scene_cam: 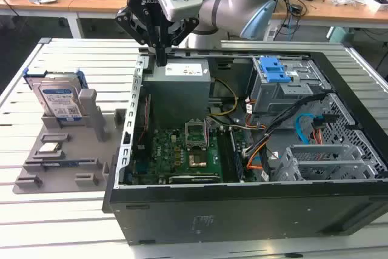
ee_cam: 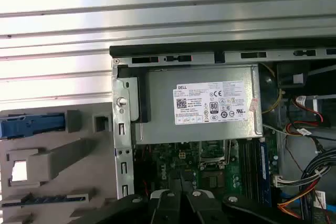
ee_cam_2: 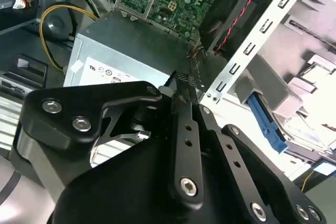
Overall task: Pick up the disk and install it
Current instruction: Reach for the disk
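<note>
While the disk (scene_cam: 58, 100) is standing tilted in the grey holder (scene_cam: 68, 157) on the tabletop (scene_cam: 79, 59), at the exterior view's left, the gripper (scene_cam: 161, 59) is hanging clenched and empty over the power supply (scene_cam: 180, 88) in the computer case (scene_cam: 242, 213).

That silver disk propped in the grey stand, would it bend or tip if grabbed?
Probably rigid: the disk looks metal-bodied inside a blue carrier. It stands on edge in the grey holder, so a nudge might tip it.
</note>
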### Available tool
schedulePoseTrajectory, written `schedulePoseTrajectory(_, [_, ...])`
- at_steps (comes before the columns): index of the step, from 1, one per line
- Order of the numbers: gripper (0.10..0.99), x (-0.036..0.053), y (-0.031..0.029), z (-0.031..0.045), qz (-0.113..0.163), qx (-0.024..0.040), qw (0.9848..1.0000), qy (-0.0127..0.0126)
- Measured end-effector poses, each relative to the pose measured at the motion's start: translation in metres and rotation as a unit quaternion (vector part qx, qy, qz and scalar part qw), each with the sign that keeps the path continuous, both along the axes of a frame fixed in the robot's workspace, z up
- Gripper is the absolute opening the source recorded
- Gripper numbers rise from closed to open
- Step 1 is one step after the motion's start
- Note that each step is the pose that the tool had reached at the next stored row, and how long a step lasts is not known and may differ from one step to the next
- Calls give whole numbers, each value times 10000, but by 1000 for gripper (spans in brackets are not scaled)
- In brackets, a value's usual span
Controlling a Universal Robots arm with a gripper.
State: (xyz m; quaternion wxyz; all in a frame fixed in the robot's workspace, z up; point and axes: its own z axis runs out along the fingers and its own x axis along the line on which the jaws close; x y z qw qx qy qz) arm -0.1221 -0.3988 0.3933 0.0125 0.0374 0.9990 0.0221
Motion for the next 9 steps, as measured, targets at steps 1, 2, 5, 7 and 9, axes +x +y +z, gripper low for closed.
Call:
schedulePoseTrajectory(1, [106,-53,0,0,0,0,10000,0])
schedulePoseTrajectory(2, [106,-103,0,0,0,0,10000,0])
schedulePoseTrajectory(5, [106,-171,0,0,0,0,10000,0])
schedulePoseTrajectory(7, [106,-244,0,0,0,0,10000,0])
schedulePoseTrajectory(9, [106,-409,0,0,0,-1,10000,0])
